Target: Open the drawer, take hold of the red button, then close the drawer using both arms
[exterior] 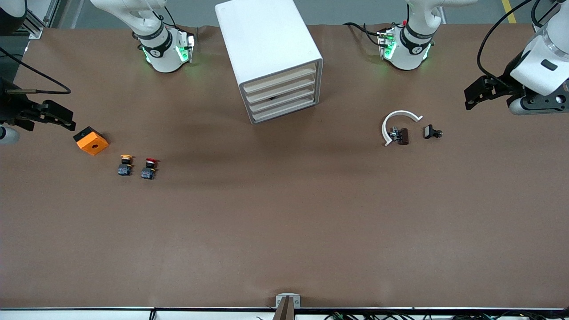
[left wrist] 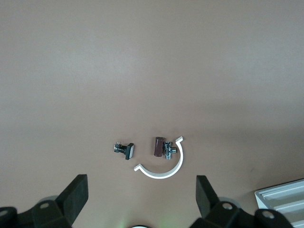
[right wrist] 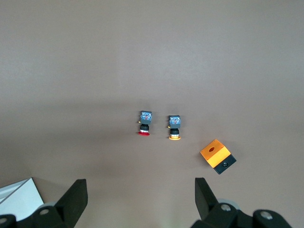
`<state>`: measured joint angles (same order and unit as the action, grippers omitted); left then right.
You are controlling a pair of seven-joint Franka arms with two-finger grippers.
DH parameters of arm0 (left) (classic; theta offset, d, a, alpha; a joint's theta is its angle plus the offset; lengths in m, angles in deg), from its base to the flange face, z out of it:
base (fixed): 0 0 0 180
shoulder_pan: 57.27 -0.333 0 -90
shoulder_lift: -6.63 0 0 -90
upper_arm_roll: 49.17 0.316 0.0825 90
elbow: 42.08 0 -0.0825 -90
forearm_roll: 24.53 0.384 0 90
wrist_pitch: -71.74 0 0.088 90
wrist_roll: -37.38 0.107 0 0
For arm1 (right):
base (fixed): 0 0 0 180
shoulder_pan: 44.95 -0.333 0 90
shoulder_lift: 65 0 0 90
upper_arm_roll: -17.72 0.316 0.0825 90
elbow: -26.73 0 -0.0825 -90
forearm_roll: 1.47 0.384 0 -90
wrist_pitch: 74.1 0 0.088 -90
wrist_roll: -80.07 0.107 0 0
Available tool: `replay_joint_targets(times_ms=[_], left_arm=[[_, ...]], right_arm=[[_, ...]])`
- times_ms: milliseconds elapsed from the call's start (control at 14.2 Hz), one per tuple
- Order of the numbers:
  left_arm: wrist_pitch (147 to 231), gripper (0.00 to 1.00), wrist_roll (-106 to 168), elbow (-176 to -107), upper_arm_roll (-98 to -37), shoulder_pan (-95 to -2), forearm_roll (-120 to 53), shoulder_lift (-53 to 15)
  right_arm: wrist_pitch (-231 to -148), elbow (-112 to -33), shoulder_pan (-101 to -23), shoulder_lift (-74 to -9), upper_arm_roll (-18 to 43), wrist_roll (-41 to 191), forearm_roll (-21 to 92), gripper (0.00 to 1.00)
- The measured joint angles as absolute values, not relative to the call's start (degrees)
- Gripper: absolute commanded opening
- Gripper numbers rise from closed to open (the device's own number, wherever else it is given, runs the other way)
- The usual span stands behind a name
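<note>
Nearest the camera I see the yellow-capped button [exterior: 125,165] beside the red button [exterior: 149,168], both toward the right arm's end. My right gripper [exterior: 53,116] hangs open nearby; it's the closer one. All drawers in the cabinet [exterior: 269,58] are shut. My left gripper [exterior: 482,92] waits open near the white clip [exterior: 397,124].

One cabinet [exterior: 269,53], four drawers [exterior: 281,94]. Two buttons: red-capped [exterior: 149,169], yellow-capped [exterior: 125,165]. One orange block [exterior: 91,141]. One white curved clip [exterior: 398,122]. Two small fittings [exterior: 401,135] [exterior: 432,132].
</note>
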<state>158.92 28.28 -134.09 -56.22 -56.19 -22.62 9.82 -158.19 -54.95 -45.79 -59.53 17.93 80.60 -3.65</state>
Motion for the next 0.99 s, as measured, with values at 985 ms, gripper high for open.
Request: replay_joint_targets(times_ms=[985], left_arm=[[159.23,1.0,28.48,-134.28,-60.62,-61.21,-24.7,9.79]], right_arm=[[-158.27,-54.93,-45.94,-59.49,18.2,80.6,-3.65,1.0]])
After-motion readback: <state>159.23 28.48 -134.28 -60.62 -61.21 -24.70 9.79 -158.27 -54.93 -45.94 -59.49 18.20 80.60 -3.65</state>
